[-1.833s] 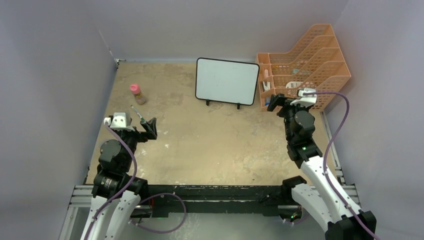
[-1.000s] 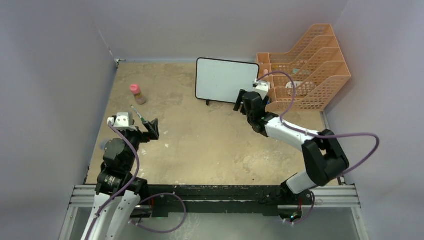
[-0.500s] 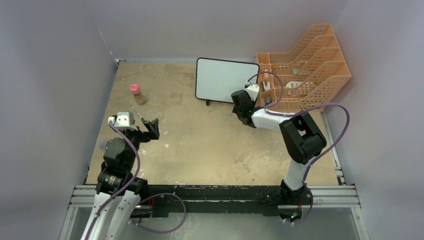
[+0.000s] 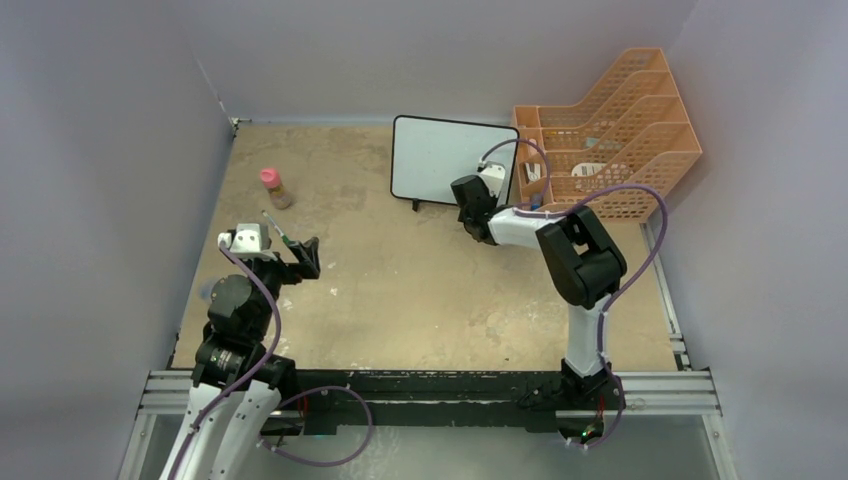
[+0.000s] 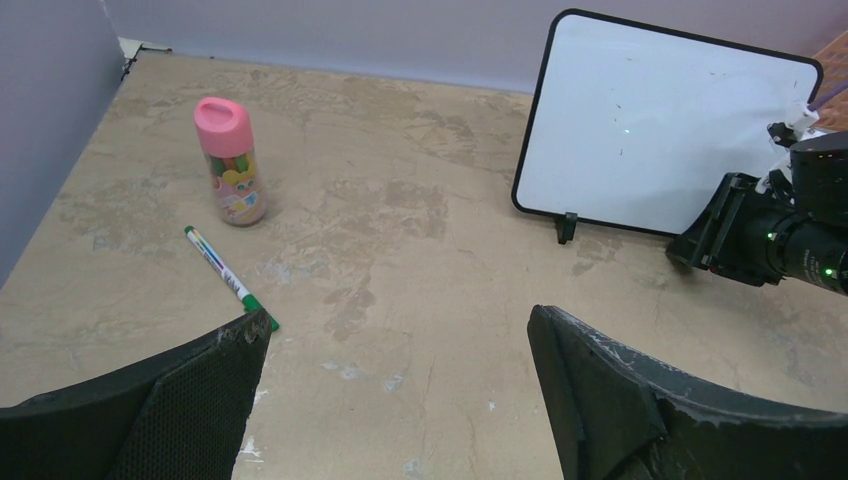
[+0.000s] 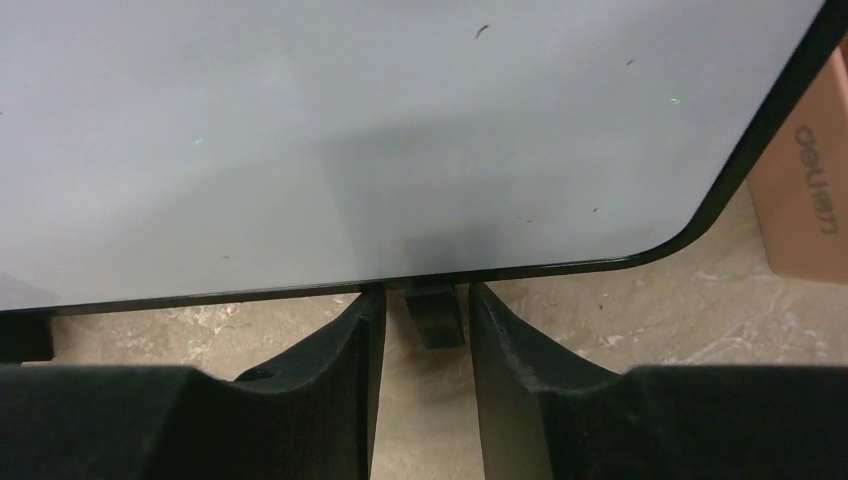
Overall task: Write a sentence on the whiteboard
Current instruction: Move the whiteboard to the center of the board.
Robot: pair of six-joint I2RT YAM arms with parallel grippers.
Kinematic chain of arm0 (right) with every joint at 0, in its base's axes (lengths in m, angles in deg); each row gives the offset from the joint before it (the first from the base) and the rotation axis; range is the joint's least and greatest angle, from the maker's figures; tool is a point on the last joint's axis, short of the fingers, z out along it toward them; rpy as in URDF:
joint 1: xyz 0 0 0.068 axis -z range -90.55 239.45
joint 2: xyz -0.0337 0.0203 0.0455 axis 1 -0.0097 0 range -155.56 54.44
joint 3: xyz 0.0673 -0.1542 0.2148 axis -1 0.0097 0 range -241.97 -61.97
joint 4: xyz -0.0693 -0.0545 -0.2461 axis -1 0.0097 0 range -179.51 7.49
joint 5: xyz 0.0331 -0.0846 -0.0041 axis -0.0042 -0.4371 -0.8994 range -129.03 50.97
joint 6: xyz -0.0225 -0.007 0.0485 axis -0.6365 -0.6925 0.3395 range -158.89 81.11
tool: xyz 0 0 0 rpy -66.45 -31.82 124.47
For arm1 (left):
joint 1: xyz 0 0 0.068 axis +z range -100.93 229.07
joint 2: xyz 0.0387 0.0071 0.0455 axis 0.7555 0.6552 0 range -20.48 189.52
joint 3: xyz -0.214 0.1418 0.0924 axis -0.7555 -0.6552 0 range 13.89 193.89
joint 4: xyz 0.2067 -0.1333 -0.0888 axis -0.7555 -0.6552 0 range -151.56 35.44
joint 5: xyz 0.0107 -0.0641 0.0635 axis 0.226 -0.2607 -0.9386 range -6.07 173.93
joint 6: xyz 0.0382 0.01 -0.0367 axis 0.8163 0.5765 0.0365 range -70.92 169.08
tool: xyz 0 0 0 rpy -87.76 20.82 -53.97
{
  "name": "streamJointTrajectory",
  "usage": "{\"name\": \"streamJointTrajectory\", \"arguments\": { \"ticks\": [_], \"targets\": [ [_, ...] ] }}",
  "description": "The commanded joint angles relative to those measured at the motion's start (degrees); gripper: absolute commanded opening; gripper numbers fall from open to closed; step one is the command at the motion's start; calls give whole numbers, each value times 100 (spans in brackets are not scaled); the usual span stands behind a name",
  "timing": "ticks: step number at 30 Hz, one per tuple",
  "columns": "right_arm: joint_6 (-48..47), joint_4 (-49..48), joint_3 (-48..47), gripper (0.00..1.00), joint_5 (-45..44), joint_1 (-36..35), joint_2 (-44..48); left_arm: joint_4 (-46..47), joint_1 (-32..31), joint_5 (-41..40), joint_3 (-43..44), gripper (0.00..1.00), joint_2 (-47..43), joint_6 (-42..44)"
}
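The whiteboard (image 4: 452,160) stands upright on its short black feet at the back of the table, its face blank (image 5: 660,120). My right gripper (image 4: 470,212) is low at the board's bottom edge near its right end. In the right wrist view its jaws (image 6: 427,300) stand narrowly open on either side of the right foot (image 6: 437,320), with a small gap on each side. A green-capped marker (image 5: 228,275) lies on the table just beyond my left fingertip (image 5: 250,335). My left gripper (image 5: 398,322) hovers wide open over bare table, holding nothing.
A pink-capped bottle (image 4: 274,188) stands at the back left, beyond the marker. An orange mesh file rack (image 4: 610,120) sits right beside the board's right edge. Grey walls close in the table on three sides.
The right arm swung from the rack to the whiteboard's lower right edge, and its jaws narrowed around the board's foot. The left arm stayed still.
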Motion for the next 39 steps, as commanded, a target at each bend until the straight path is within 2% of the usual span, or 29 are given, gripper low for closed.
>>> {"name": "streamJointTrajectory", "arguments": {
  "ticks": [1,7,13,26,35,39],
  "targets": [
    [-110,-21,-350,36,-140,-33,-94,311,-70,46,-18,98,34,75],
    [-250,-78,-340,19,-203,-33,-151,316,-132,46,-24,98,50,84],
    [-438,-415,210,0,-39,-41,164,334,-164,63,-38,98,32,86],
    [-1052,-1152,1683,0,553,-691,1249,345,-231,90,-43,98,-42,104],
    [-1390,-1408,2456,0,997,-1185,2075,333,-253,108,-37,98,-130,112],
    [-1372,-1410,2584,0,1030,-1429,2156,325,-257,108,-27,98,-165,112]
  ]
}}
